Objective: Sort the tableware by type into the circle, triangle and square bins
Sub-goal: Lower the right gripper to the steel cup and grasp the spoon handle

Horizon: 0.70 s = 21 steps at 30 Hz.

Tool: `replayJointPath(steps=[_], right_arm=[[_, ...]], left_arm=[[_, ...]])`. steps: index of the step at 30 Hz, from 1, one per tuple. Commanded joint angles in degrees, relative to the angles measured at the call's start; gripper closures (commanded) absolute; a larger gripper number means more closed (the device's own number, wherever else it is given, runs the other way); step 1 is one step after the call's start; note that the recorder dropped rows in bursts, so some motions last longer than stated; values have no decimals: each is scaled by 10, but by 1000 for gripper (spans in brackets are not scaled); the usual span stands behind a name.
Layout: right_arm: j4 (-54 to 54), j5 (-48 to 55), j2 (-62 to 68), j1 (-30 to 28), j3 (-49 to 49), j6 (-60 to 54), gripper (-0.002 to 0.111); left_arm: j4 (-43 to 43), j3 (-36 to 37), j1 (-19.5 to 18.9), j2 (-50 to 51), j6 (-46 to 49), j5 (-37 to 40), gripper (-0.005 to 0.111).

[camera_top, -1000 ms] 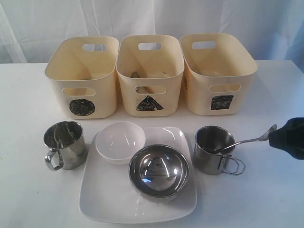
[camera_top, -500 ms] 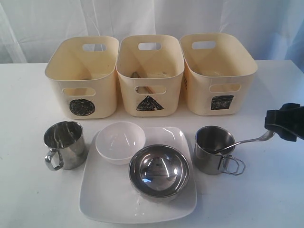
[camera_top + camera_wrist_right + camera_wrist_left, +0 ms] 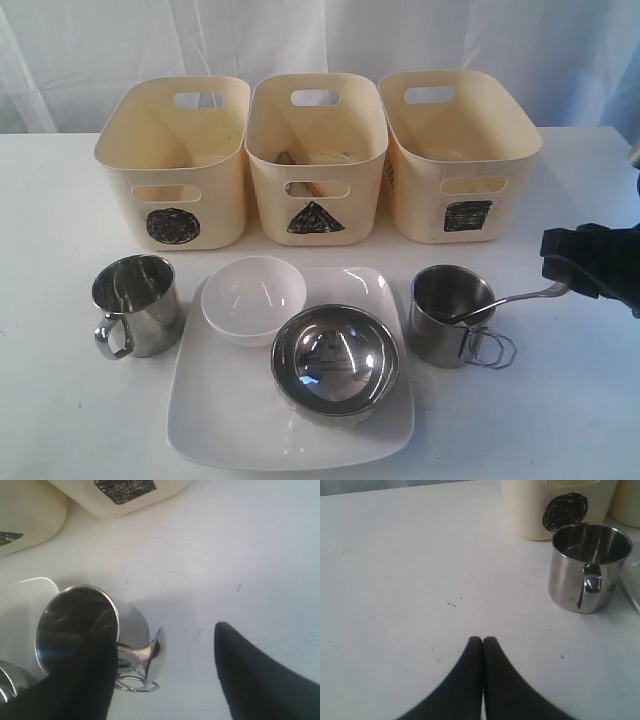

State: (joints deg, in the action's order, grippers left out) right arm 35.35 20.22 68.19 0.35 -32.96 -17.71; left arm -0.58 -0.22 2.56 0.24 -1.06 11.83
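Black and spread wide, your right pincer (image 3: pixel 165 630) holds nothing; the spoon (image 3: pixel 151 653) handle's tip lies between its fingers. The spoon's long axis slants from the right steel mug (image 3: pixel 432 335) toward the desk's (image 3: pixel 60 200) right edge, nearest this arm. Your left pincer (image 3: pixel 482 641) is closed and empty. At the far edge, the triangle bin (image 3: pixel 316 190) holds wooden chopsticks (image 3: pixel 289 157).

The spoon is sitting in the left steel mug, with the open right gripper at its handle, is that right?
Not quite. The spoon sits in the right steel mug, in front of the square bin; the left steel mug is empty. The open right gripper is at its handle, as you said. The exterior view shows it.
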Motion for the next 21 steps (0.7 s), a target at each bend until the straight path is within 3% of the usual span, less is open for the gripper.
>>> replayJointPath(steps=[1, 11, 21], right_arm=[[17, -13, 12, -3, 3, -5, 57], [21, -49, 34, 26, 3, -5, 59], [24, -53, 34, 26, 3, -5, 80]], left_arm=[[-2, 2, -1, -2, -2, -2, 107], [-2, 2, -1, -2, -2, -2, 107], [-2, 2, -1, -2, -2, -2, 107]])
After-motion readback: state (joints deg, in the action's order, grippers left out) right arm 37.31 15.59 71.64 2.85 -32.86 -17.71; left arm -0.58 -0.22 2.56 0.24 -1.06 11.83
